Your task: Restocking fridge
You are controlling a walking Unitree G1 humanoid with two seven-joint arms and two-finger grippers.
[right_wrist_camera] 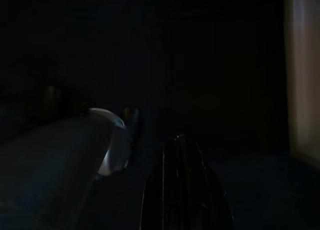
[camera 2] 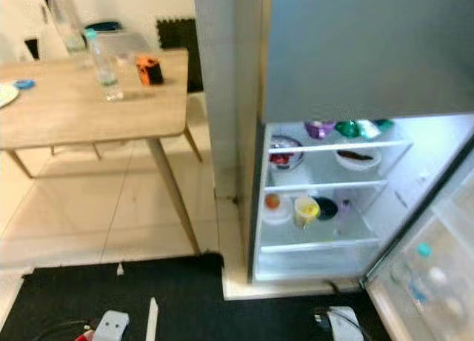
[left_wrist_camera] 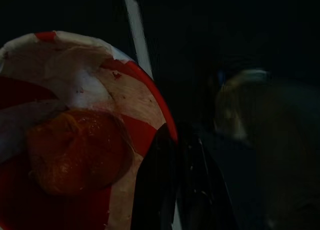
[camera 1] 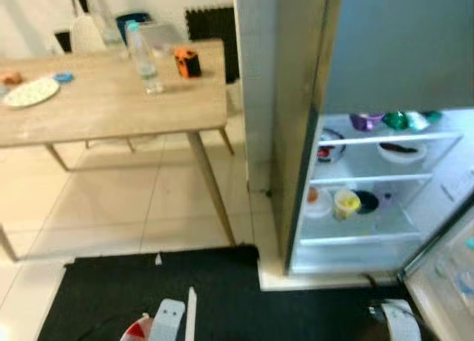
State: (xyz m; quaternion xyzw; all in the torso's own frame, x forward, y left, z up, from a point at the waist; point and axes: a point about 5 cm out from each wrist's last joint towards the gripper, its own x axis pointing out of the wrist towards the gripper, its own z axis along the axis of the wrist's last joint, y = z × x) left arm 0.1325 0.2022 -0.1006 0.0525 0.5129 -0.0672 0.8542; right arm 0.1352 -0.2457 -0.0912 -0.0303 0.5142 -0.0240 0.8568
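Gripping the rim of a red-and-white paper bowl point(left_wrist_camera: 75, 140) that holds a reddish-orange piece of food point(left_wrist_camera: 75, 155), the left gripper point(left_wrist_camera: 175, 180) has its black fingers pinched together low over the black floor mat point(camera 1: 222, 296). Ahead on the right stands the open fridge point(camera 2: 333, 193), its lit shelves holding bowls and cups. The right gripper point(right_wrist_camera: 182, 185), hanging in the dark, is closed. A light wooden table point(camera 1: 111, 104) carries a clear plastic bottle point(camera 1: 144, 59).

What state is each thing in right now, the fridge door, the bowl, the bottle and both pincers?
Grey fridge door: open.
Red-and-white paper bowl: held at its rim by the left pincer, food inside.
Clear plastic bottle: upright on the wooden table, capped.
Right pincer: hanging low, shut, empty.
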